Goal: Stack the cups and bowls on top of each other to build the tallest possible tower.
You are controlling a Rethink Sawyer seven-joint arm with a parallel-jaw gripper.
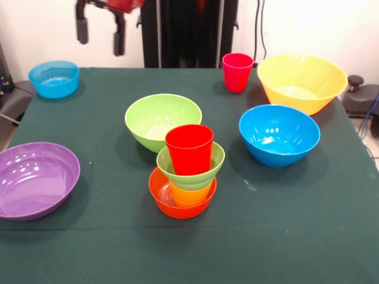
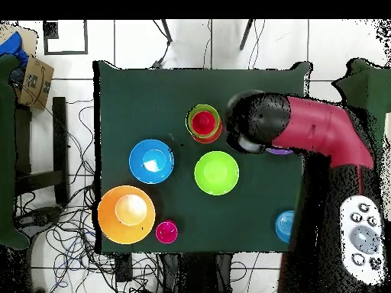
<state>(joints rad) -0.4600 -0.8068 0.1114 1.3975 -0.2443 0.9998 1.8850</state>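
Gripper [image 1: 100,32]: raised high between the tower and the purple bowl, fingers spread apart, nothing held or touched. Tower [image 1: 186,171]: glossy plastic, tapered red cup [image 1: 189,149] nested uppermost, stood mid-counter [image 1: 106,236] just beside a round green bowl [image 1: 163,121].

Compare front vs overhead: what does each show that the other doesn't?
Front only: the whole purple bowl, the pincer hanging open at the top edge, and the tower's layers side-on, orange bowl under the red cup. Overhead only: the red arm reaching over the table, covering most of the purple bowl, plus floor cables. Both: tower, large green bowl, large blue bowl, yellow bowl, pink cup.
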